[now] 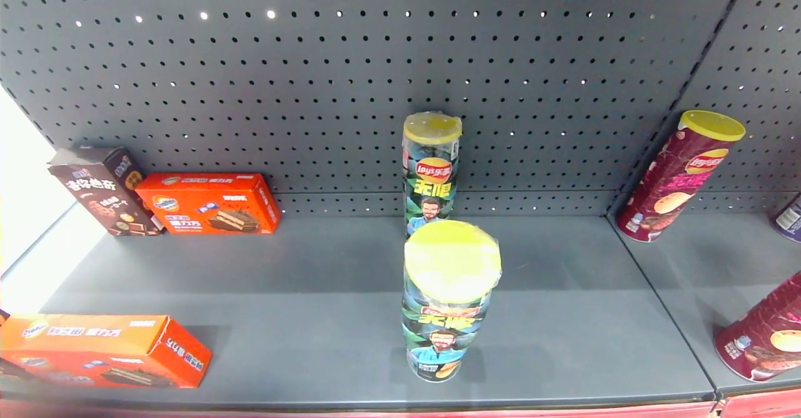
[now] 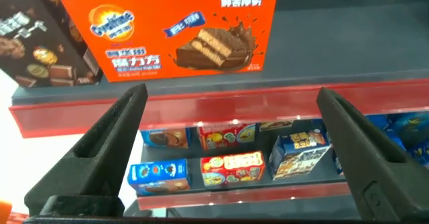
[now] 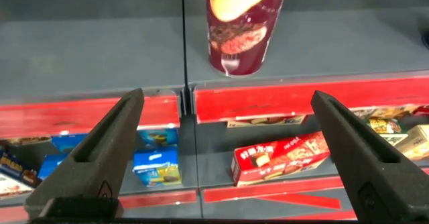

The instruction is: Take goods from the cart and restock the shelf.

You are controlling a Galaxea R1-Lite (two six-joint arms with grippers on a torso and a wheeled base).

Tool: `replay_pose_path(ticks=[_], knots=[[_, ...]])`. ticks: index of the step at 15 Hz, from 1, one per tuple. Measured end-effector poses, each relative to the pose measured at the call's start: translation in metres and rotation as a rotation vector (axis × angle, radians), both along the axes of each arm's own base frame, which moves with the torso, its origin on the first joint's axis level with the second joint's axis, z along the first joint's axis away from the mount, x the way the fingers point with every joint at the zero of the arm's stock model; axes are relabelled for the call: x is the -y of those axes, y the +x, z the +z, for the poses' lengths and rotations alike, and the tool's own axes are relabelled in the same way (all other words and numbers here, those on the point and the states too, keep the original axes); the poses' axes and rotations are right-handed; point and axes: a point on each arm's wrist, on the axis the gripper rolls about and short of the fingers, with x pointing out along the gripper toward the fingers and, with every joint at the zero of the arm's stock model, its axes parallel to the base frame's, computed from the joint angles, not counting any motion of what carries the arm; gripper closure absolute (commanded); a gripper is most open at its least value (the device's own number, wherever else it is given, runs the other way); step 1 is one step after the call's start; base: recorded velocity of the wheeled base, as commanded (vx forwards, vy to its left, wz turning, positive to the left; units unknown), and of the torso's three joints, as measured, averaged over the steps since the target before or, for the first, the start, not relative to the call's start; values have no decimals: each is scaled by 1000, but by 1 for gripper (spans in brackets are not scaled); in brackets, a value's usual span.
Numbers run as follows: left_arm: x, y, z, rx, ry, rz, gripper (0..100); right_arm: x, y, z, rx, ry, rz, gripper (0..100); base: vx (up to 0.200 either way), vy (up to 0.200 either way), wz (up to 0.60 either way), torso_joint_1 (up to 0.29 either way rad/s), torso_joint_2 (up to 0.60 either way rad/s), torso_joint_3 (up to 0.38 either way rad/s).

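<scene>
Left claw [image 2: 228, 160] wide, empty; right claw [image 3: 224, 160] wide, empty; both facing shelf [image 1: 300, 293] front edge. Green chip can [image 1: 447, 299] centre frame, twin [image 1: 430, 171] behind. Next pick likely from cart: grip mid-body, set upright in bare gap left of centre, clear of orange box [image 1: 106, 349].

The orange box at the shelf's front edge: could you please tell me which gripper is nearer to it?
Left. The left gripper faces the orange box just ahead of it; the right gripper faces the maroon can, one bay over.
</scene>
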Motion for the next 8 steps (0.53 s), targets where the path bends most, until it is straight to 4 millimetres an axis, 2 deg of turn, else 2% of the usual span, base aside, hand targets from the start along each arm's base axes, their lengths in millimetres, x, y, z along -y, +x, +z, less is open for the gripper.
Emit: replay_pose_path(ticks=[4,5,8], knots=[[0,0,0,0,0,0,0,0,0,0,0,0,0,0,0,0,0,0,0,0],[0,0,0,0,1,-1,0,0,0,0,0,0,0,0,-200,0,0,2,2,-7],[0,0,0,-1,0,0,0,0,0,0,-1,-1,1,0,0,0,0,0,0,0]])
